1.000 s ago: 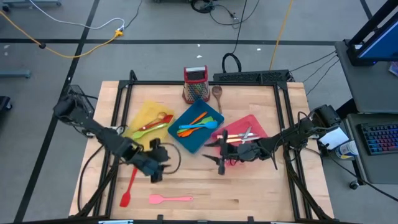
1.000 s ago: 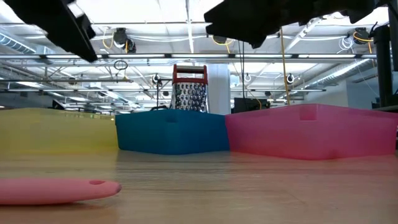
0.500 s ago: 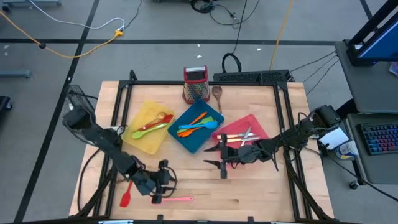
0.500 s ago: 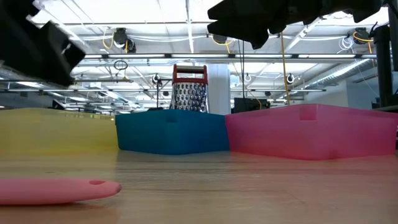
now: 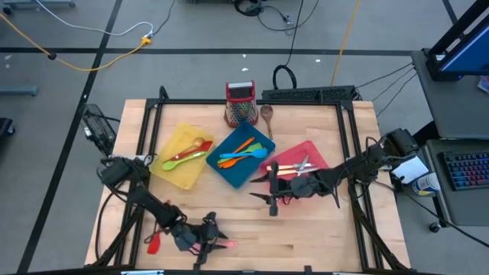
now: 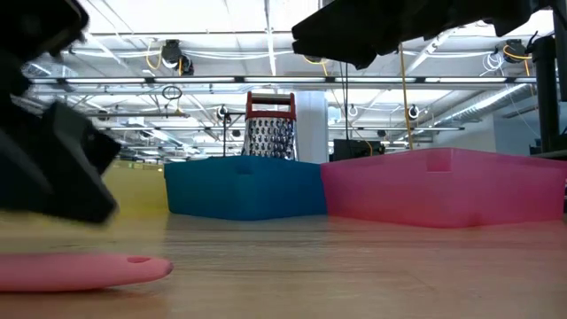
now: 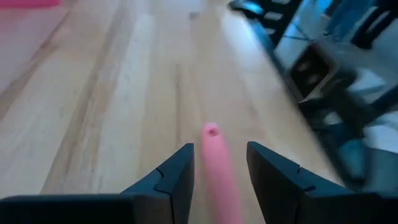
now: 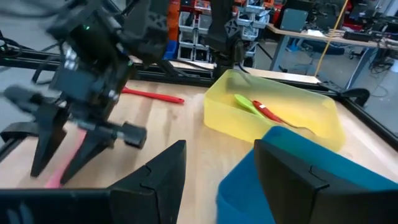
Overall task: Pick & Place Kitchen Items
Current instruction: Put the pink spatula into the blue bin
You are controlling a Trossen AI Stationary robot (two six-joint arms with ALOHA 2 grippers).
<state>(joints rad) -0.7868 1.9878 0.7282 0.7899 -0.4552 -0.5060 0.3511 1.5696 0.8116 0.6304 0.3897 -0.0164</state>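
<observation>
- The left tool [image 5: 205, 243] was low over the front edge of the worktop [image 5: 306, 237], its fingers [image 7: 177, 171] spread, one on either side of the pink spatula [image 5: 223, 244], not yet closed on it.
- The pink spatula was slim and one colour all over, lying flat along the worktop's front edge; a small hole showed at the end of its handle, which reached out past the fingertips.
- A red spatula [image 5: 155, 243] lay flat towards the front left corner, beside the left arm and partly hidden by it.
- The yellow tray [image 5: 172, 169] on the left side held a green spoon [image 5: 183, 160], a red spoon [image 5: 187, 151] and a wooden spoon [image 5: 200, 143], laid close together.
- The teal tray [image 5: 238, 177] in the middle held orange, blue and green utensils [image 5: 243, 153], overlapping one another.
- The pink-red tray [image 5: 317, 156] on the right side held pale-handled cutlery [image 5: 294, 164].
- A wooden spoon [image 5: 267, 116] lay on the worktop by the back edge, just beside a metal grater [image 5: 240, 103] with a red handle, standing upright.
- The right tool [image 5: 271, 195] hung released and empty over the worktop, its fingers apart, at the front corner of the pink-red tray.
</observation>
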